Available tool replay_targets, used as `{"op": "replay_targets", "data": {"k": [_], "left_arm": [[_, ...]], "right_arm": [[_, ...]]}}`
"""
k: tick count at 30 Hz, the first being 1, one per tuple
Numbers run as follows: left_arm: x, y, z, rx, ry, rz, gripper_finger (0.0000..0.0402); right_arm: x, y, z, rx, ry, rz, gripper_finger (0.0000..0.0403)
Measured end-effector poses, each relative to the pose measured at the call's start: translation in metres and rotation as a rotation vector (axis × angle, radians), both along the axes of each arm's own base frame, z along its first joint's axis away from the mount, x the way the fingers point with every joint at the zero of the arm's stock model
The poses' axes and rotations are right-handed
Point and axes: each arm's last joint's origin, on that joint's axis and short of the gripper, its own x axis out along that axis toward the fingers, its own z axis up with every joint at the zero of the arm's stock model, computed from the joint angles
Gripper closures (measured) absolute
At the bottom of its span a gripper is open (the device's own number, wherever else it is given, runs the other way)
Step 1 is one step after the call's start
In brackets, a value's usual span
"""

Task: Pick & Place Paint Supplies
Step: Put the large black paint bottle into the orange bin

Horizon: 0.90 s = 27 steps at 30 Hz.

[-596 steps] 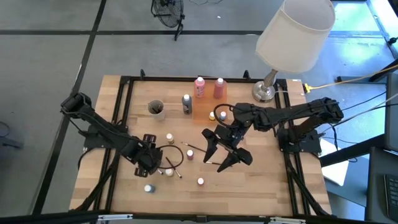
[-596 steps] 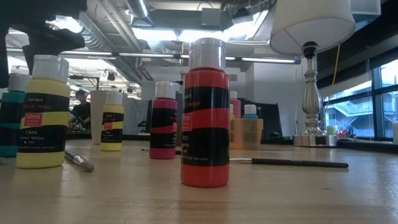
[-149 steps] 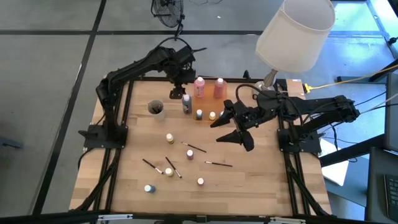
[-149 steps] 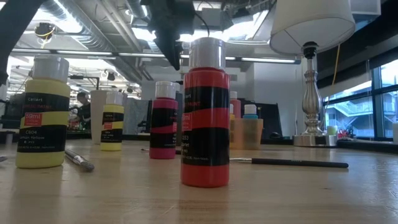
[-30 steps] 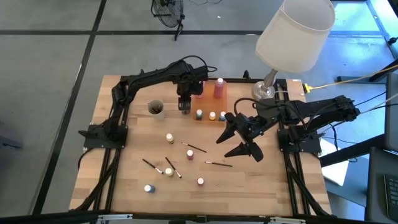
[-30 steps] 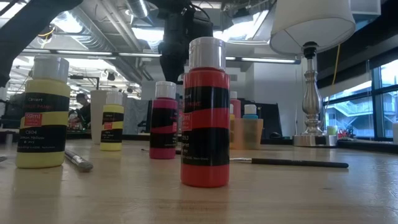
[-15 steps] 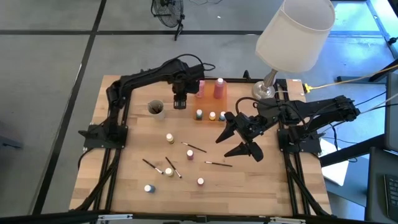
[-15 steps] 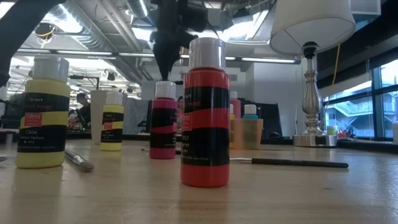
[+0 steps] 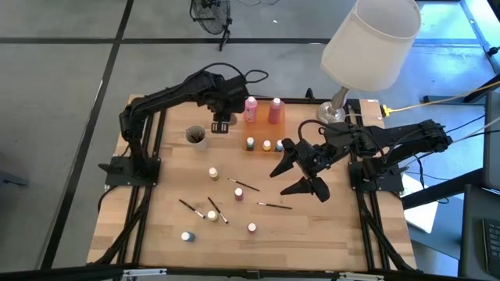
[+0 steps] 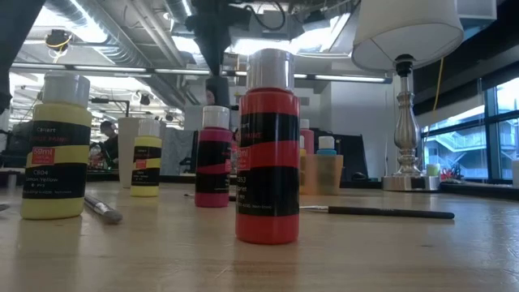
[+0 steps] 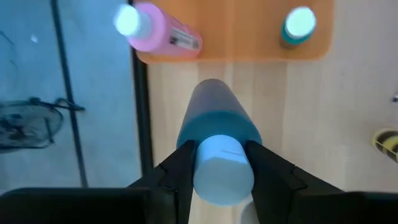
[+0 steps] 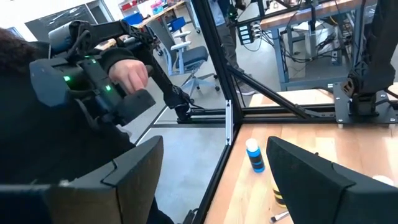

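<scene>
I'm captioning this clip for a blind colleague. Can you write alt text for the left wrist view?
The left gripper holds a dark bottle by its white cap, one finger on each side, above the wooden table. Beyond it an orange mat carries a pink bottle with a white cap and a small teal bottle with a white cap.

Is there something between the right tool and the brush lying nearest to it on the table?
Nothing visible. The right tool hangs open over bare wood, and the nearest brush lies just in front of it with only table between them.
</scene>
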Motion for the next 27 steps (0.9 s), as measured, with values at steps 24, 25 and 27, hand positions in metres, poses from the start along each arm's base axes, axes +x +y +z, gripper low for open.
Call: {"op": "replay_targets", "data": {"k": [24, 25, 27], "left_arm": [[0.013, -0.003, 0.035, 0.013, -0.160, -0.151, 0.0284], [0.015, -0.002, 0.032, 0.004, -0.153, -0.161, 0.0284], [0.020, -0.001, 0.027, -0.026, -0.150, -0.188, 0.0284]], "right_arm": [[0.000, 0.002, 0.000, 0.020, 0.008, -0.032, 0.0112], [0.000, 0.002, 0.000, 0.021, 0.006, -0.032, 0.0112], [0.000, 0.002, 0.001, 0.021, 0.005, -0.032, 0.0112]]}}
